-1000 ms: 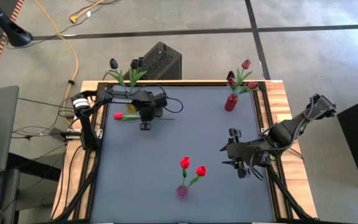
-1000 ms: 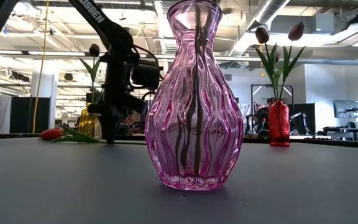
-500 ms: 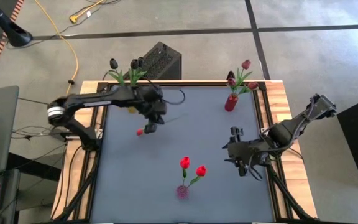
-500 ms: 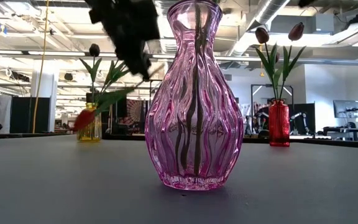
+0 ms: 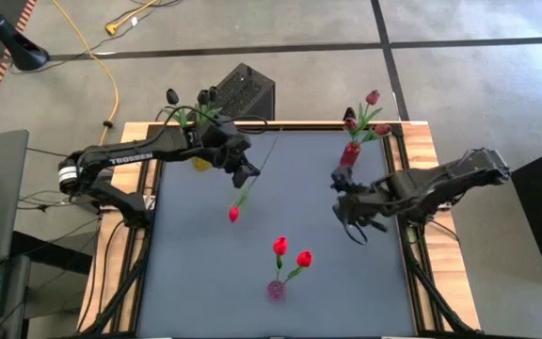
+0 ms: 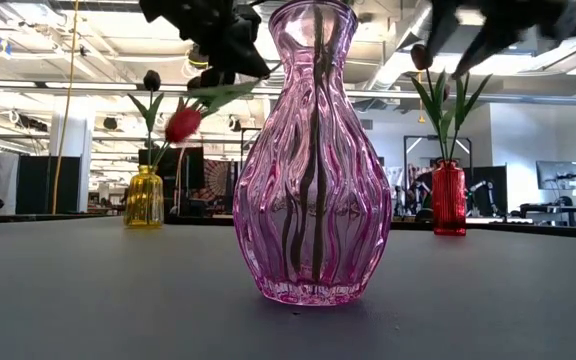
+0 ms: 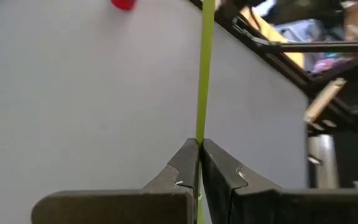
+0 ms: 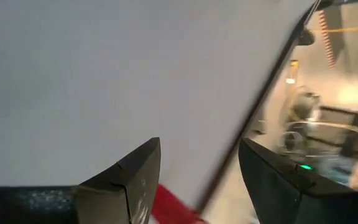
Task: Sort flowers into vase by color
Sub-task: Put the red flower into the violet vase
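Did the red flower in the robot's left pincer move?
Yes. The red tulip lay on the table beside the yellow vase; now the left pincer holds it up by the stem, nearer the pink vase.

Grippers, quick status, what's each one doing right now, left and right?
Left gripper: shut on the red tulip, pinching its stem, lifted above the table.
Right gripper: open, holding nothing, near the red vase.

Low view chops off the tall ribbed pink glass vase (image 6: 316, 160) right at its rim, so the blooms can't be seen. Both dark grippers up top there come out as smeared, cropped shapes. Left wrist view loses the thin green tulip stem (image 7: 203, 74) and its bright red head (image 7: 123, 4) at the frame edge.
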Controlling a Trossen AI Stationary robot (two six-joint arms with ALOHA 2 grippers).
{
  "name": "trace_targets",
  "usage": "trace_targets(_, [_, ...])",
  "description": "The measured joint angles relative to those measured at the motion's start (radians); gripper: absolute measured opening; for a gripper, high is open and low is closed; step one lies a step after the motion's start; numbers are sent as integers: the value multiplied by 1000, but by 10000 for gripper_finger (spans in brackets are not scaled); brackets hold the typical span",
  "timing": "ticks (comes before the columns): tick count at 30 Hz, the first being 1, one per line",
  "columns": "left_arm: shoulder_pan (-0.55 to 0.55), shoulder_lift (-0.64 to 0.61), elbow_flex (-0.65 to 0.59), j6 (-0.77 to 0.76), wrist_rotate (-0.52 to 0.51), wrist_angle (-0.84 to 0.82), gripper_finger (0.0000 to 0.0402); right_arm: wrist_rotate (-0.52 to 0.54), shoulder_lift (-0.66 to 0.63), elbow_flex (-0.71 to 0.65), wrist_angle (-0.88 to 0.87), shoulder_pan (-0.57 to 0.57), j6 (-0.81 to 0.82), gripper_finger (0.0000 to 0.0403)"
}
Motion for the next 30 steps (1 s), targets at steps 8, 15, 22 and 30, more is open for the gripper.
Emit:
trace_targets(8, [-14,40,1,-113,65,78,0,104,115,0,334,-148,-477,236])
trace_targets(15, [-13,120,0,-180,137,161,0,133,188,0,669,-181,-826,207])
trace_targets(22, [-7,166,0,-193,165,201,0,128,241,0,776,-210,-939,196])
trace_targets(30, [11,163,0,-177,195,239,0,70,272,0,806,-256,-942,196])
